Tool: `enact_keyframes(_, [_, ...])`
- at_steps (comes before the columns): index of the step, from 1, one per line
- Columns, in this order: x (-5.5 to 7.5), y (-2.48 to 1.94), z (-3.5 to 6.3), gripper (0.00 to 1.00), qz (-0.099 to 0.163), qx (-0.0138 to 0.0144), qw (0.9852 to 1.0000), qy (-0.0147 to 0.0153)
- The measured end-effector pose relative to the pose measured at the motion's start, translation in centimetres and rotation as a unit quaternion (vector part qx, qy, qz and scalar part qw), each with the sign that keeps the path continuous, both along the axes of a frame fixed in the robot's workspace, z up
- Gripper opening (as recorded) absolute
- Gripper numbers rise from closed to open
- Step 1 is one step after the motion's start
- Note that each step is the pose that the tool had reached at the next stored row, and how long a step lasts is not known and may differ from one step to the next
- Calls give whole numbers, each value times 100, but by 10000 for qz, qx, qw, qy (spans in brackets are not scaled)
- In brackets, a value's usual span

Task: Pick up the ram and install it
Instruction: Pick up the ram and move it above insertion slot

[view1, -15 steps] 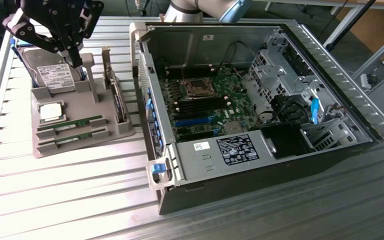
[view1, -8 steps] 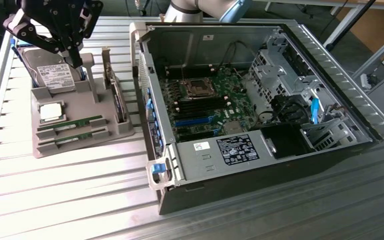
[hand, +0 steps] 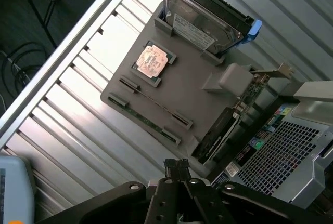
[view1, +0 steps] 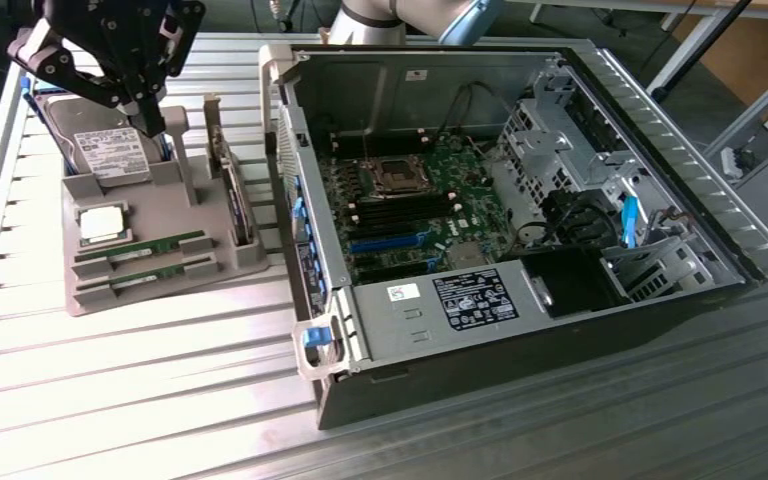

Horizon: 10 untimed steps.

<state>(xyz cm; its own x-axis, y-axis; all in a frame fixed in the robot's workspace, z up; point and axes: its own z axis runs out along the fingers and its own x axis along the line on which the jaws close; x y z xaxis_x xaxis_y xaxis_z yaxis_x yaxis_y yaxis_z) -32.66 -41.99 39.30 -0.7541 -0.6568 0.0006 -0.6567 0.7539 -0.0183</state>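
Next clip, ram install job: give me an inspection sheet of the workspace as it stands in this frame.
Surface: slatted metal table, carrying a tray and a case.
Job's things: two ram sticks lying in slots of the grey tray; open computer case beside the tray, motherboard exposed.
Clutter: hard drive and CPU on the same tray; a card standing on edge at the tray's case side.
Grippers: gripper above the tray, jaws shut, holding nothing.
Cables: black cables inside the case.
Surroundings: robot arm base behind the case; bench frames beyond.
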Motion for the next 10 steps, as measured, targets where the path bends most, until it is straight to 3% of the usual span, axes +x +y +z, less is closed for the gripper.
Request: enact_keyframes(10, [0, 0, 0, 9, 383, -54, 9993, 0])
